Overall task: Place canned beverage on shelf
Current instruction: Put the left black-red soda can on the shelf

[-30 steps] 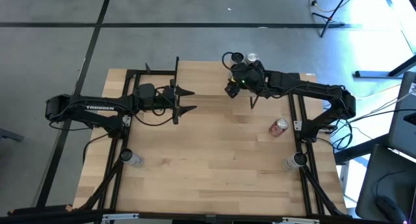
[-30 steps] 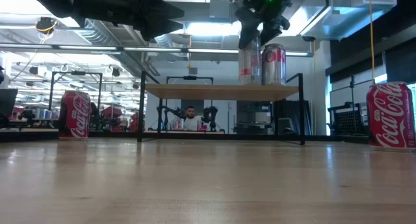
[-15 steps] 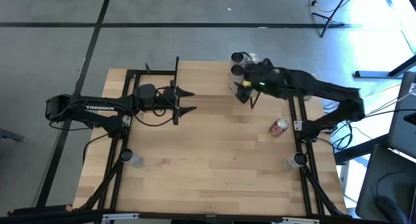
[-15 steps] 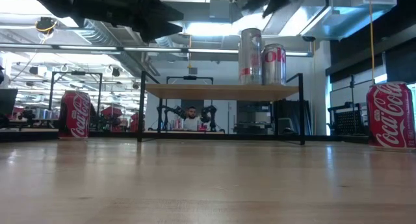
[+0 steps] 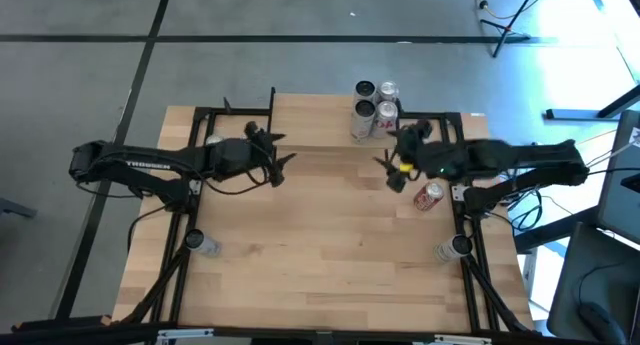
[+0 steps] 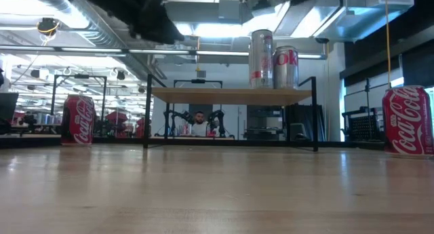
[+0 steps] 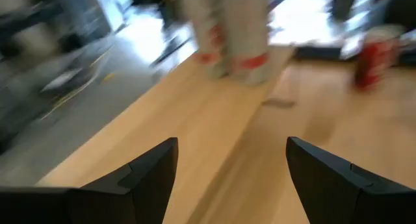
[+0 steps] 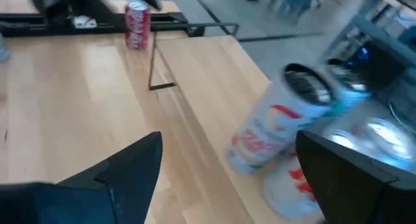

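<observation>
Shelf [image 5: 320, 120] holds four silver cans [image 5: 373, 107]; red can [image 5: 429, 196] on table.

overhead camera looking straight down, table-level camera looking across, two wrist cameras close, all sharing the shelf [image 6: 230, 93]

My left gripper [image 5: 283, 150] hangs at ten o'clock, jaws apart. Right gripper [image 5: 385, 170] at two o'clock, jaws wide, empty.
</observation>
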`<state>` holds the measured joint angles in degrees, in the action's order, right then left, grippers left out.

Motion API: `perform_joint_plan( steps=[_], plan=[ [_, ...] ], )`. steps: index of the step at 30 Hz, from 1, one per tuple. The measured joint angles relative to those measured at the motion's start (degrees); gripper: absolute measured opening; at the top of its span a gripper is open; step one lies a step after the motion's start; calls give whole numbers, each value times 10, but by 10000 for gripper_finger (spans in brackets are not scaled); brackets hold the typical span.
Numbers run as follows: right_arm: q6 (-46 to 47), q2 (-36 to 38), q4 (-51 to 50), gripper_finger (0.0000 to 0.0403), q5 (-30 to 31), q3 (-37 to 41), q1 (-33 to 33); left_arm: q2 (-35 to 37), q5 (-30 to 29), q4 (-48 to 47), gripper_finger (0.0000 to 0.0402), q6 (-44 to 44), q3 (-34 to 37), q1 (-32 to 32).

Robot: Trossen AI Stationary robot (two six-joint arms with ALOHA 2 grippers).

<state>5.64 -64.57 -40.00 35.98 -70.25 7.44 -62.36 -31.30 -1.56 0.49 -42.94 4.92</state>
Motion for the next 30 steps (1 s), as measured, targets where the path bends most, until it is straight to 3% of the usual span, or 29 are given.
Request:
perform_joint_plan(
  steps=[4, 6, 11, 17, 24, 30],
  plan=[
    [-17, 9, 158, 337, 5, 125, 36, 1, -133, -214, 270, -110, -69, -31],
    [-41, 8, 218, 337, 6, 173, 45, 4, -170, -303, 270, -183, -96, -36],
    [-47, 9, 267, 337, 20, 221, 41, 4, -167, -484, 270, -363, -121, -11],
    [-47, 9, 266, 337, -11, 218, 42, 4, -133, -627, 270, -484, -121, 53],
    [-46, 6, 256, 337, -63, 224, 42, 4, -55, -705, 270, -507, -121, 158],
    [-43, 6, 266, 337, -82, 224, 42, 4, -20, -685, 270, -403, -121, 234]
  ],
)
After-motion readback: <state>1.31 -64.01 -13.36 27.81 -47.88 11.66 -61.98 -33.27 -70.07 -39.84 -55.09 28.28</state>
